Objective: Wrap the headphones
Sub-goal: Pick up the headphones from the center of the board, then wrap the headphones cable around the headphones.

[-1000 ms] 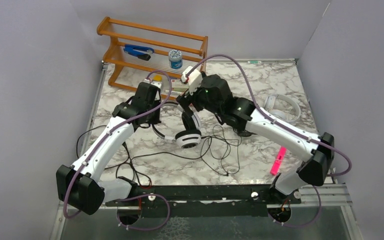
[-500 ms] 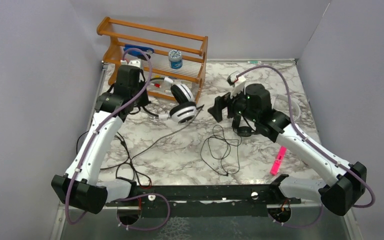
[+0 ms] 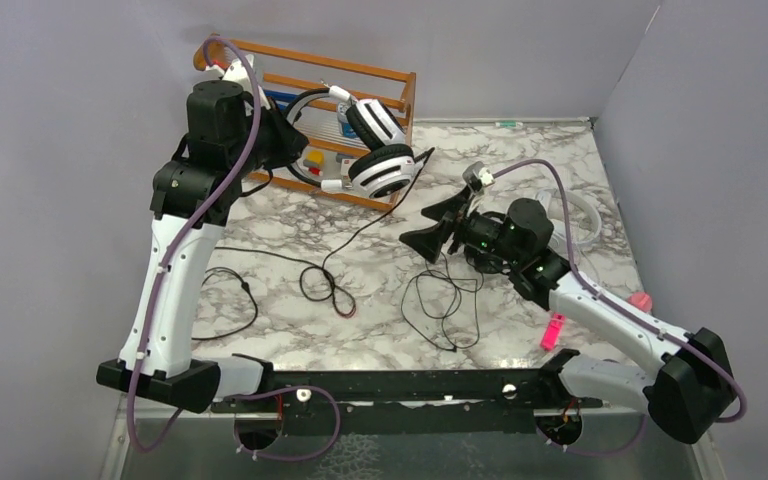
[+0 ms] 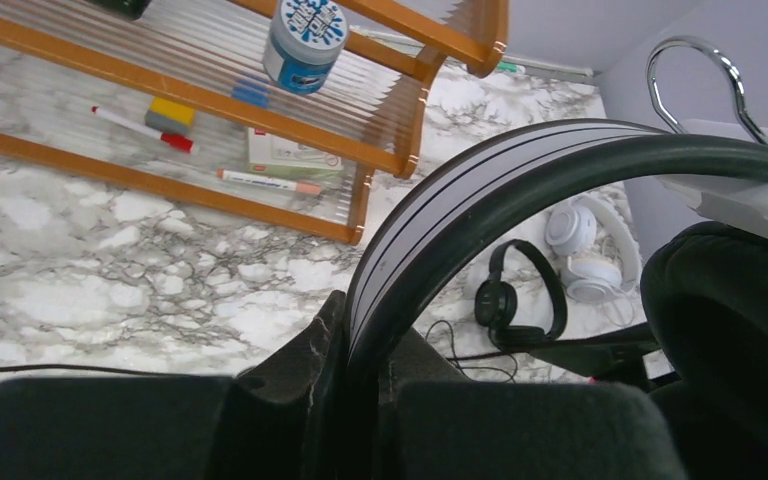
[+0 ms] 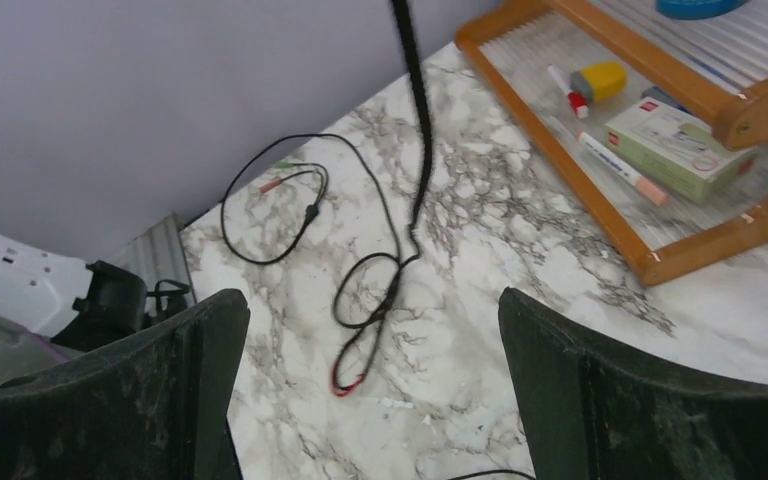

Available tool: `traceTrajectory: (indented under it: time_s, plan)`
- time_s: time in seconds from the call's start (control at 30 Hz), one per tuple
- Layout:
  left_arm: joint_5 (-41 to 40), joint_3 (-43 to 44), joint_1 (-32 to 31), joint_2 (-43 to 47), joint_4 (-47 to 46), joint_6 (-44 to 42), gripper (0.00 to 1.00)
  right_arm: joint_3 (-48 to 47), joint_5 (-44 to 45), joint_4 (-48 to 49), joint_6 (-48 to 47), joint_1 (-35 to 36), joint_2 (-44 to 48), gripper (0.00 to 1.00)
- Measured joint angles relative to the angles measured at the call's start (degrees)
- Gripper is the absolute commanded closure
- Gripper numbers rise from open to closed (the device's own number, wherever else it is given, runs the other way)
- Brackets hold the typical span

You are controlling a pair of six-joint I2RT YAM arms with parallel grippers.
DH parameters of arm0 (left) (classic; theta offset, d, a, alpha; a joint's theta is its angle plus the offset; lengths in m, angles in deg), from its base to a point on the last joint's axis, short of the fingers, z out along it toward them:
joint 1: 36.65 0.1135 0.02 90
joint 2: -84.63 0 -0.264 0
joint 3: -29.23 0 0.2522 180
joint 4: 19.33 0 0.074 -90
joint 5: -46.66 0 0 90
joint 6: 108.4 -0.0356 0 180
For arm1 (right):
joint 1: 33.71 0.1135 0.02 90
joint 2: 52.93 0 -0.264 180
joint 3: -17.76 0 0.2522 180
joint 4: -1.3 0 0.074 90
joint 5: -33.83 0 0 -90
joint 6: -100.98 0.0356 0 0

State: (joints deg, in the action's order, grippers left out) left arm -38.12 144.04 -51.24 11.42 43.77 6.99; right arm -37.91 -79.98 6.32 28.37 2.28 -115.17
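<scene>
My left gripper (image 3: 292,140) is raised in front of the rack and shut on the headband (image 4: 440,230) of the white headphones (image 3: 375,150) with black ear pads. Their black cord (image 3: 360,230) hangs down to the table and runs on past a loop (image 5: 360,330) to red and green plugs. My right gripper (image 3: 438,222) hovers well above the table to the right of that cord, open and empty. In the right wrist view the cord loop lies between its fingers (image 5: 580,390), below them. The small black headphones (image 4: 520,300) and the all-white headphones (image 3: 580,215) lie on the table at the right.
A wooden rack (image 3: 360,75) stands at the back left with a blue-lidded jar (image 4: 303,40), markers and a small box (image 5: 675,145). A second thin black cable (image 3: 450,300) sprawls mid-table. A pink marker (image 3: 555,322) lies near the right front.
My left arm lifted the white headphones up and back toward the rack, dragging the cord across the table. My right gripper stayed open and drew back to the right.
</scene>
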Motion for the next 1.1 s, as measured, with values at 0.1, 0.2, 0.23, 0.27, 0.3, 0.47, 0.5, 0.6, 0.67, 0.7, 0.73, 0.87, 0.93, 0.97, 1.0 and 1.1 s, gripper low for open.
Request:
traceTrajectory:
  time_s: [0.1,0.2,0.23,0.27,0.3,0.47,0.5,0.6,0.67,0.7,0.73,0.87,0.93,0.97,1.0,1.1]
  plan:
    - [2.4,2.56,0.0,-1.77,0.24,0.83,1.0,1.64,-2.97,8.2,3.43,-0.02,-3.04,0.01]
    - [4.2,4.37,0.0,-2.62,0.33,1.46,1.0,2.49,-4.72,16.68,6.91,-0.02,-7.56,0.04]
    - [4.85,5.07,0.0,-2.78,0.35,1.64,1.0,2.62,-5.4,19.45,8.0,-0.02,-9.18,0.05]
    - [5.29,5.57,0.0,-2.84,0.42,1.75,1.0,2.67,-5.73,22.05,8.92,0.0,-10.71,0.06]
    - [5.99,6.36,0.02,-2.84,0.52,1.88,1.0,2.69,-6.05,24.59,9.99,-0.02,-12.22,0.06]
    - [8.61,9.33,0.02,-2.84,0.55,2.47,1.0,2.56,-6.21,34.69,13.79,-0.02,-17.77,0.08]
    - [9.01,9.77,0.02,-2.84,0.55,2.54,1.0,2.14,-6.43,36.0,14.4,-0.02,-18.82,0.09]
    - [10.49,11.39,0.02,-3.04,0.52,2.91,1.0,-0.48,-7.61,40.57,16.96,0.0,-22.69,0.11]
    - [11.32,12.52,0.02,-3.32,0.52,3.13,1.0,-2.34,-8.52,43.87,18.8,0.07,-25.05,0.12]
    - [11.58,12.9,0.02,-3.41,0.5,3.23,1.0,-3.19,-8.96,45.31,19.54,0.17,-25.99,0.12]
    - [11.78,13.05,0.02,-3.43,0.5,3.32,1.0,-4.0,-9.4,46.69,20.35,0.35,-26.77,0.12]
    - [12.0,13.38,0.02,-3.65,0.5,3.37,1.0,-5.6,-10.84,51.47,22.73,1.57,-28.26,0.13]
    - [12.07,13.38,0.02,-3.85,0.48,3.52,1.0,-5.77,-11.67,54.16,23.82,1.92,-28.94,0.13]
    - [12.15,13.38,0.02,-3.93,0.48,3.61,1.0,-5.79,-11.96,55.28,24.41,2.01,-29.35,0.14]
    - [12.26,13.38,0.02,-4.07,0.46,3.74,1.0,-5.81,-12.33,56.19,24.81,2.23,-29.81,0.15]
    - [12.52,13.33,0.02,-4.22,0.07,3.96,1.0,-5.81,-12.96,57.55,25.59,2.82,-30.99,0.35]
